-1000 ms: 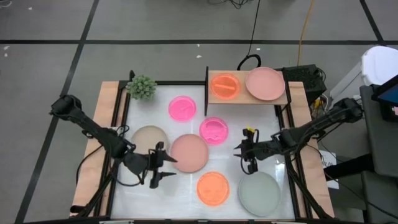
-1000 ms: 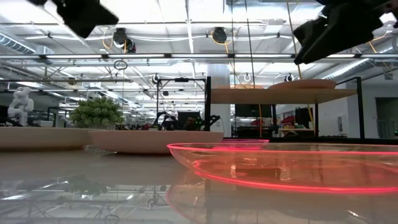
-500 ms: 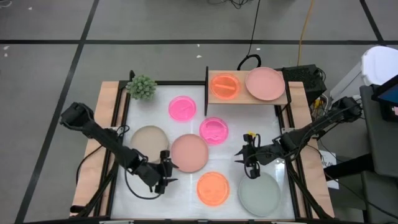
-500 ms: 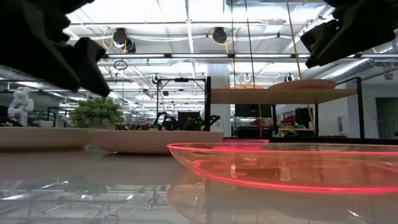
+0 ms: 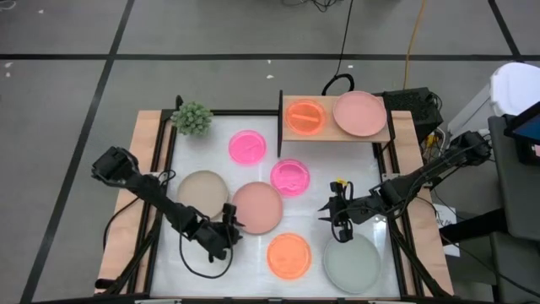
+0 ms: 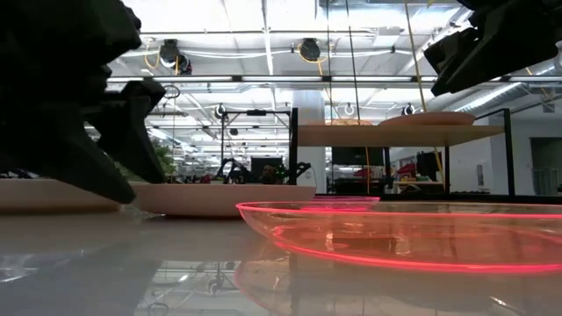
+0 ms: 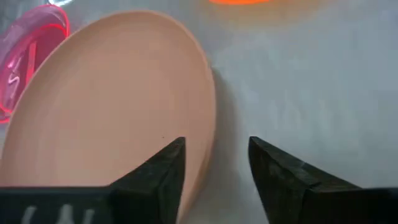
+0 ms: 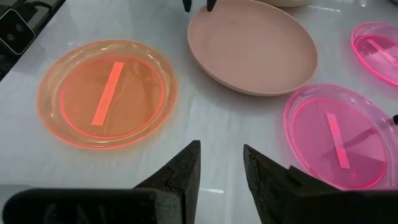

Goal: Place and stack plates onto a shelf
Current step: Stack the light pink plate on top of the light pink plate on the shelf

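Six plates lie flat on the white table: two magenta (image 5: 247,147) (image 5: 289,176), beige (image 5: 202,190), dusty-pink (image 5: 256,207), orange (image 5: 288,255) and grey-green (image 5: 352,262). The light-wood shelf (image 5: 381,135) at the far edge carries an orange plate (image 5: 304,116) and a salmon-pink plate (image 5: 359,112). My left gripper (image 5: 229,226) is open and low at the dusty-pink plate's left near rim (image 7: 208,124), one finger over the plate, the other over bare table. My right gripper (image 5: 337,224) is open and hovers above the table, just beyond the grey-green plate. My left gripper (image 7: 214,146) stands astride the dusty-pink plate's rim (image 7: 202,168), coming at a slant from the table's left near side. Whether a finger (image 7: 171,165) touches the plate, I cannot tell. The plate lies flat on the table.
A small green plant (image 5: 192,118) stands at the far left corner. Wooden side rails (image 5: 145,181) border the table. The near orange plate (image 8: 106,93) lies close to my left gripper. Bare table shows along the near left edge and between the magenta plates and the right rail.
My left gripper has come down from well above the table to table height and moved in on the dusty-pink plate's rim. My right gripper has shifted a little toward the near edge. No plate has moved.
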`<state>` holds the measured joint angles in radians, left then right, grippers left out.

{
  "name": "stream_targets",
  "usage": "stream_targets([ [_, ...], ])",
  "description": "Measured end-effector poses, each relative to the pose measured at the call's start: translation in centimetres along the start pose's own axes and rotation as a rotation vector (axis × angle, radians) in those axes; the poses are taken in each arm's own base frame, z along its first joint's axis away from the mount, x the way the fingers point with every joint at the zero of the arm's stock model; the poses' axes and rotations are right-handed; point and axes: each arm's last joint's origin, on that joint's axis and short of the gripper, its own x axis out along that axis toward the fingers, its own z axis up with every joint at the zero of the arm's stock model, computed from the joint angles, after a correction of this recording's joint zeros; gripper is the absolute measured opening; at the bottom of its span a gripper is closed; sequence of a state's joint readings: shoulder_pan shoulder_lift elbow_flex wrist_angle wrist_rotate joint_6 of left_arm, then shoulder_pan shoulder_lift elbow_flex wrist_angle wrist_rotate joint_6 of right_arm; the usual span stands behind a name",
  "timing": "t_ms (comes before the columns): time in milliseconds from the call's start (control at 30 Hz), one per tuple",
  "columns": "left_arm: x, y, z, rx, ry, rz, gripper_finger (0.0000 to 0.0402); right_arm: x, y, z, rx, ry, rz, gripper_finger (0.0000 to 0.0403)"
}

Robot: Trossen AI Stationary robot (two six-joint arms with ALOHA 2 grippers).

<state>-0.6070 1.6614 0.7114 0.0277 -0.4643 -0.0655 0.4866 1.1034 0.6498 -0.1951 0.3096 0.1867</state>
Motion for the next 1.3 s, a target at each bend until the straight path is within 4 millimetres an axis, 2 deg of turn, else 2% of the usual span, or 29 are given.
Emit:
stream_targets([
  [233, 1.2, 0.4, -0.4, 0.127, 0.024, 0.018, 0.0105, 0.0, 0.0, 0.0, 0.000, 0.000, -0.001, 0.0105],
  [567, 1.3, 0.6, 0.1, 0.250, -0.021, -0.003, 0.0014, 0.0, 0.0, 0.0, -0.006, -0.005, -0.002, 0.0105],
  [733, 1.4, 0.8, 0.3, 0.270, -0.044, -0.007, 0.0011, 0.0, 0.1, 0.4, -0.007, -0.041, 0.005, 0.0105],
  [1033, 1.3, 0.8, 1.0, 0.343, -0.106, -0.002, 0.0010, 1.4, 0.9, 2.1, -0.135, -0.207, 0.047, 0.0105],
  [1300, 0.0, 2.3, 2.3, 0.310, -0.197, -0.109, 0.0010, 3.8, 0.6, 3.2, -0.218, -0.081, 0.018, 0.0107],
])
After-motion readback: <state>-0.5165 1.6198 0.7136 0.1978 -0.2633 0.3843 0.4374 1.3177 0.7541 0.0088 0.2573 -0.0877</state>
